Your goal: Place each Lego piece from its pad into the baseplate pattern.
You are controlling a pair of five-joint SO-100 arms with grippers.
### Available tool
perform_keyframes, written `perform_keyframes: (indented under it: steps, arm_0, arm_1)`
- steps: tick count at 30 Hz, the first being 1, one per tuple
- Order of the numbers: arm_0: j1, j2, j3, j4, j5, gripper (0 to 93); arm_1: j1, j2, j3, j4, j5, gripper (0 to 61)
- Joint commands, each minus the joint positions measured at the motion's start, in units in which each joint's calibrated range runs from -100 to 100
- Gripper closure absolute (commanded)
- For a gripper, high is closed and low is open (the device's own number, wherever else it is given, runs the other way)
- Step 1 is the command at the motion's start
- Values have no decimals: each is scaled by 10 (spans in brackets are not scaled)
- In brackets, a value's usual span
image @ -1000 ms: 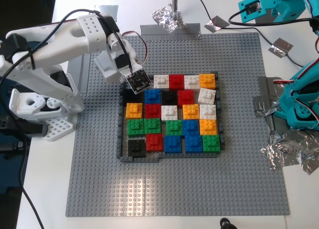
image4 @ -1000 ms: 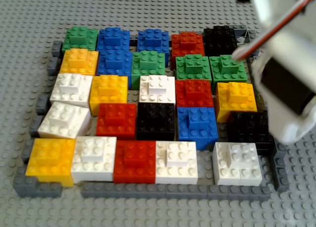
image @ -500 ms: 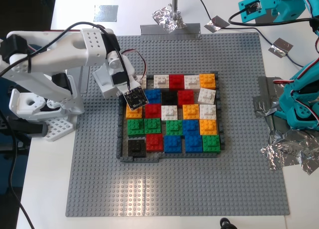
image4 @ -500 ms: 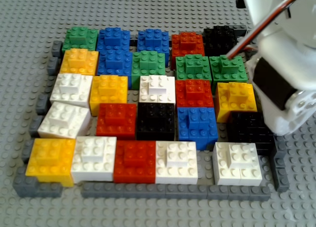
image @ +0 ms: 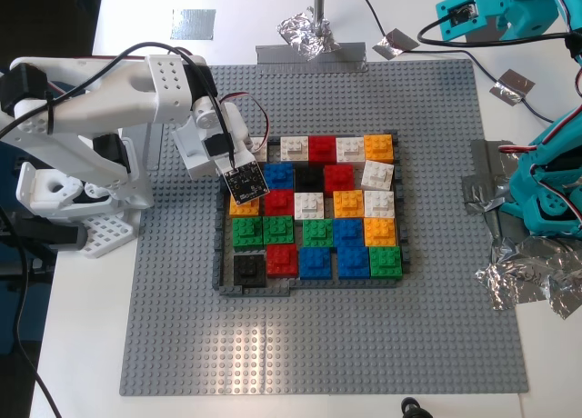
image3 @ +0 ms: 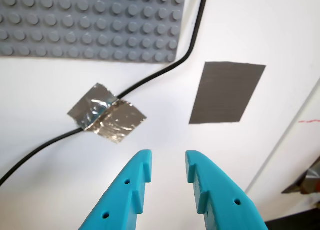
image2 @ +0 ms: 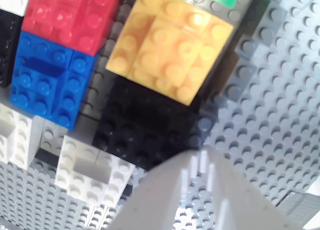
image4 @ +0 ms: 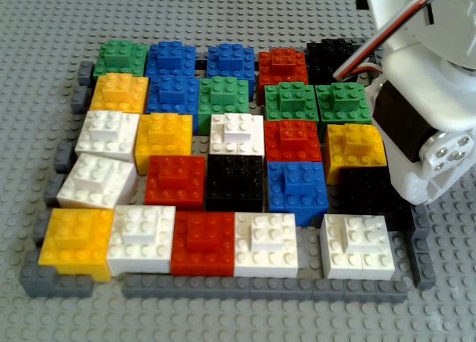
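Mosaic in the baseplate pattern point(image: 309, 209) looks almost filled; my first gripper point(image: 238, 184) hangs over its frame edge at the exterior view's left, jaw state unclear, no loose Lego piece seen, my second gripper point(image3: 167, 172) apart, empty above the white surface point(image3: 50, 155).

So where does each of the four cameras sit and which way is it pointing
Exterior view: overhead, looking down on the grey studded baseplate; white and teal arms show.
First wrist view: on my first gripper, facing an orange square brick; a white finger shows.
Second wrist view: facing a grey tape rectangle; teal fingers show.
Other view: low, close; shares that orange brick.
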Motion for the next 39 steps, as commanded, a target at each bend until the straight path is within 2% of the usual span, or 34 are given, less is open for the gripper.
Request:
perform_keyframes:
  steps: [1, 5, 10, 12, 28, 33, 34, 39]
  arm_0:
    - [3, -6, -4, -1, -3, 846]
    - [3, -9, -4, -1, -3, 846]
    - [3, -10, -3, -1, -3, 846]
    - [3, -10, -3, -1, -3, 847]
    - [3, -7, -3, -1, -3, 847]
    - [3, -6, -7, -1, -2, 847]
    - [3, -6, -7, -1, -2, 847]
    - [3, -6, -4, 0, -2, 847]
  arm_1:
    - [36, -4, -30, -165, -2, 612]
    - [34, -15, -28, -151, 6, 612]
    - [40, -54, -57, -134, -10, 612]
    - [27, -69, -60, -94, 2, 612]
    - [13, -101, -49, -51, 10, 612]
    - [-16, -125, -53, -6, 6, 612]
    - [-20, -148, -61, 35, 4, 612]
    - [2, -168, -62, 124, 17, 612]
